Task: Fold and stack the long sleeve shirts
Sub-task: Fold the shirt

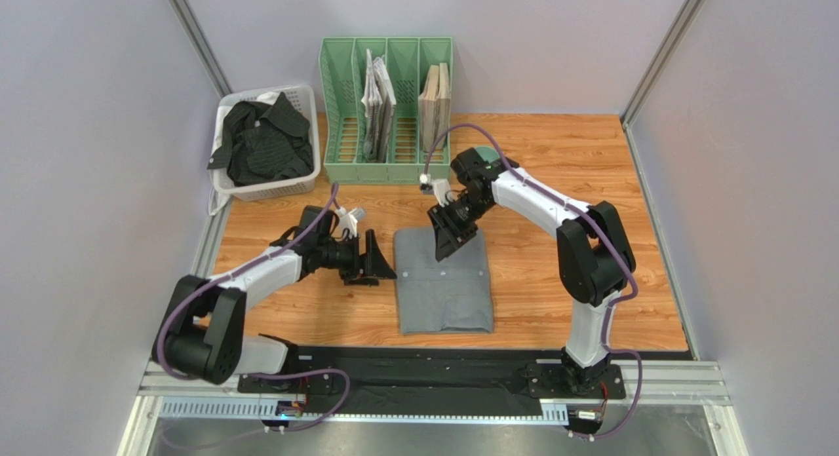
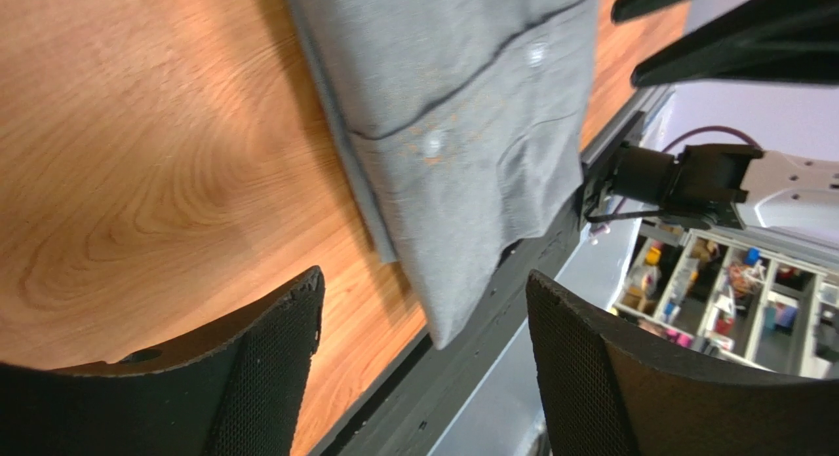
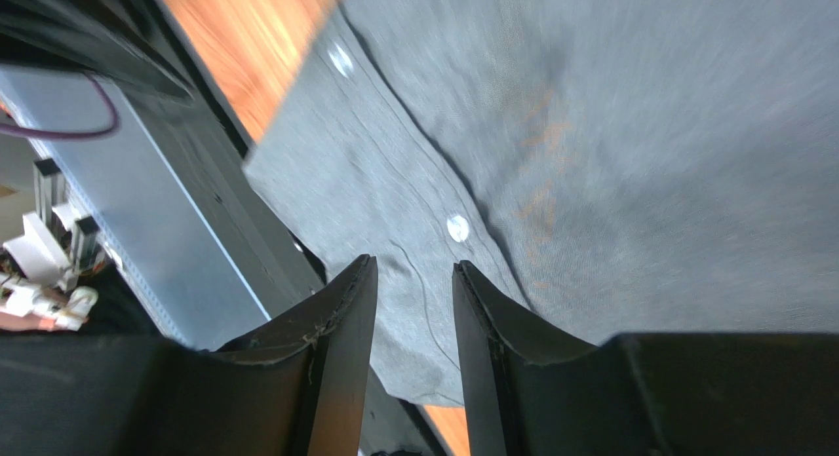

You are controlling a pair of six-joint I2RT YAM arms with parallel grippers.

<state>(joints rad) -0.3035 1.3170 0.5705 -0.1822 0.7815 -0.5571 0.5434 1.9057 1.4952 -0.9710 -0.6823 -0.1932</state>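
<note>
The mid-grey shirt (image 1: 443,284) lies folded in a rectangle on the wooden table, near the front edge. It also shows in the left wrist view (image 2: 463,112) and in the right wrist view (image 3: 640,132), with buttons visible. The black striped shirt (image 1: 264,140) lies crumpled in a white basket at the back left. My left gripper (image 1: 379,264) (image 2: 423,289) is wide open and empty, just left of the grey shirt. My right gripper (image 1: 453,235) (image 3: 414,269) hovers over the grey shirt's far end, jaws a narrow gap apart with nothing between them.
The white basket (image 1: 266,189) stands at the back left. A green slotted file rack (image 1: 386,112) with flat items in its slots stands at the back centre. A black strip (image 1: 443,363) runs along the table's front edge. Walls close in left and right.
</note>
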